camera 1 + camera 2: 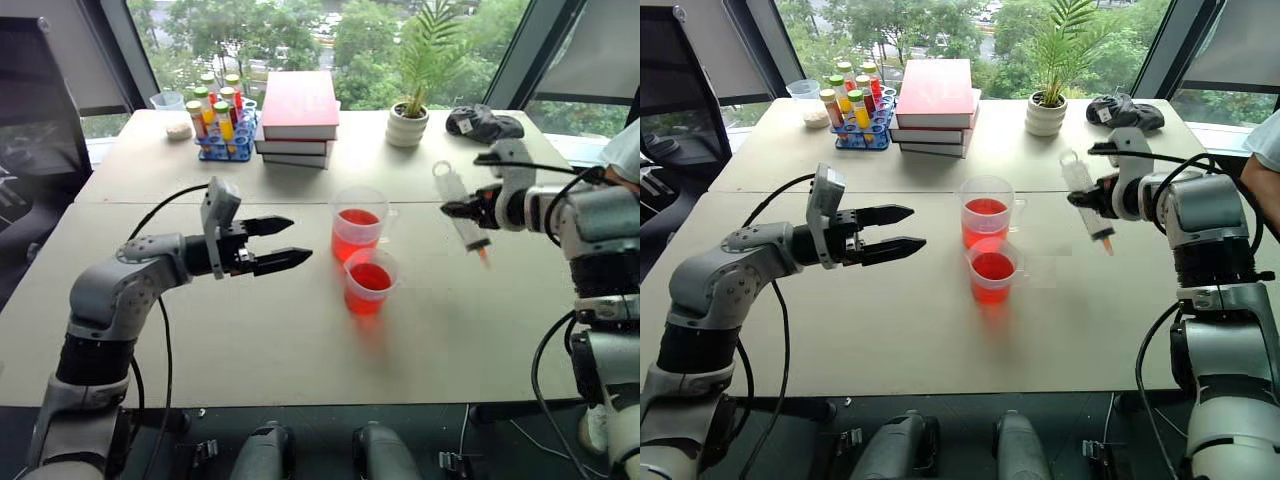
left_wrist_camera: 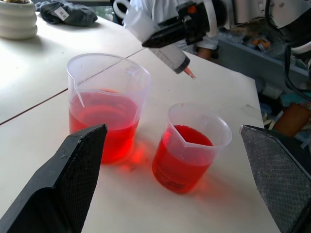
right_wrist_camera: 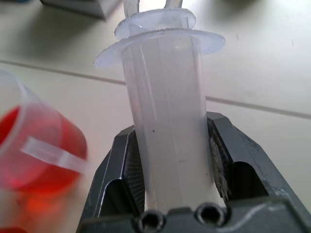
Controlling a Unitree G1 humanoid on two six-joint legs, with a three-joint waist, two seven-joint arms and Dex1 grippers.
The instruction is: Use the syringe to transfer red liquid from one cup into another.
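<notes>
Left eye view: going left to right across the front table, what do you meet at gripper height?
left gripper, open → taller cup with the shorter cup just in front → syringe, orange tip down → right gripper, shut on the syringe.

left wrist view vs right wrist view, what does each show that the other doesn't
Left wrist view alone: the shorter cup of red liquid, the syringe's orange tip hanging in the air above the table, the white plant pot, and the left gripper's fingers spread wide, holding nothing.

Right wrist view alone: the right gripper's fingers pressed close against the syringe barrel, seen from right behind, and the barrel's flange.

Both: the syringe, the taller cup with red liquid, and the pale table.
</notes>
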